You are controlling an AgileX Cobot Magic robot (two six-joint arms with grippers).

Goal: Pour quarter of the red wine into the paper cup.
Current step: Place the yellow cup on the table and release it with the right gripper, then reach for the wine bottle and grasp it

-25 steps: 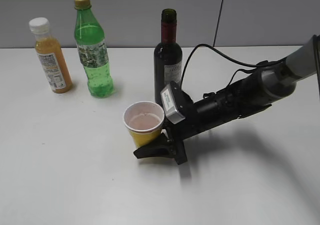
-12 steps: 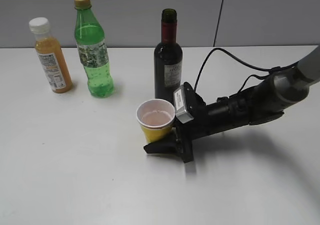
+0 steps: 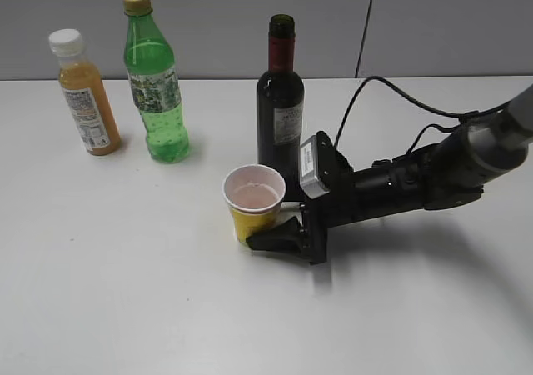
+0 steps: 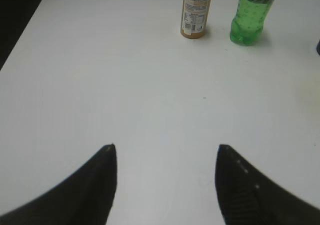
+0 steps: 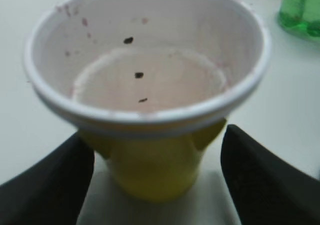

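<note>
- Right now I am seeing the red wine bottle [image 3: 279, 108] standing upright near the middle of the white table [image 3: 125, 292], long axis vertical, open mouth pointing up.
- I am seeing the paper cup [image 3: 253, 200] sitting upright just in front of the bottle and slightly to its left, mouth up; whether the two are touching I cannot tell.
- I am watching my right gripper [image 3: 279, 235] lying low along the table, pointing left at the cup's base; from the right wrist camera its two dark fingers [image 5: 47, 185] are flanking the cup's [image 5: 150, 85] yellow lower wall, spread apart with a sliver of table showing on each side, not clamping it.
- My left gripper [image 4: 165, 185] is hanging with fingers parted over bare table, gripping nothing.
- The right arm is hiding the bottle's lower front, and dark glass is keeping the wine level from me.
- The cup's white inside is showing pinkish stains and a few dark specks; whether liquid is lying in it I cannot tell.
- An orange juice bottle [image 3: 83, 92] and a green bottle [image 3: 154, 83] are standing upright, capped, at the far left.
</note>
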